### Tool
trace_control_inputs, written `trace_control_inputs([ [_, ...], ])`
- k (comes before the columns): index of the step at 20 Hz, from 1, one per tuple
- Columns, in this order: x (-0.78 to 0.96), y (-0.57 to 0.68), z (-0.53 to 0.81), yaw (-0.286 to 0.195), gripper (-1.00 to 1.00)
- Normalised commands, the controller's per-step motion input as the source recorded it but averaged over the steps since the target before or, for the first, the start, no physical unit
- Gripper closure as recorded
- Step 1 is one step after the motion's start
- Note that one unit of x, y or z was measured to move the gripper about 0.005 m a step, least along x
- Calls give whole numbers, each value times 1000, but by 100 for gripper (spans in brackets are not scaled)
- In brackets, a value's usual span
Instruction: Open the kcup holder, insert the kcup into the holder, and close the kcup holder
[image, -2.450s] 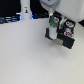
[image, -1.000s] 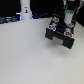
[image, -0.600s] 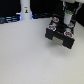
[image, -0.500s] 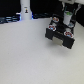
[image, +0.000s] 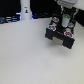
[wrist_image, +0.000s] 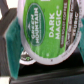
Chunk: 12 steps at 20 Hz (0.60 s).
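Observation:
The kcup (wrist_image: 45, 35) fills the wrist view, its bright green lid printed with white lettering and a pale rim along its edge. My gripper (wrist_image: 42, 39) is shut on it, and a teal finger (wrist_image: 9, 46) shows against one side of the pod. In the exterior view the gripper (image: 64, 20) hangs directly over the kcup holder (image: 60, 36), a dark boxy unit with light marks on its front, at the exterior view's right. Whether the holder's drawer is open is too blurred to tell.
A white bottle-like post (image: 25, 9) stands at the back on the exterior view's left, against a dark strip with blue lights. The pale tabletop (image: 25, 55) spreads out in front of the holder.
Compared with 2.5 s ago the gripper has shifted to stand over the holder. Over the last second the gripper has lowered slightly toward it.

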Motion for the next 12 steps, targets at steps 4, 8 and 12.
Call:
trace_control_inputs([
  [4, -145, -381, 69, -15, 100],
  [8, -266, -384, 16, -31, 100],
  [12, -222, -241, 0, -26, 100],
])
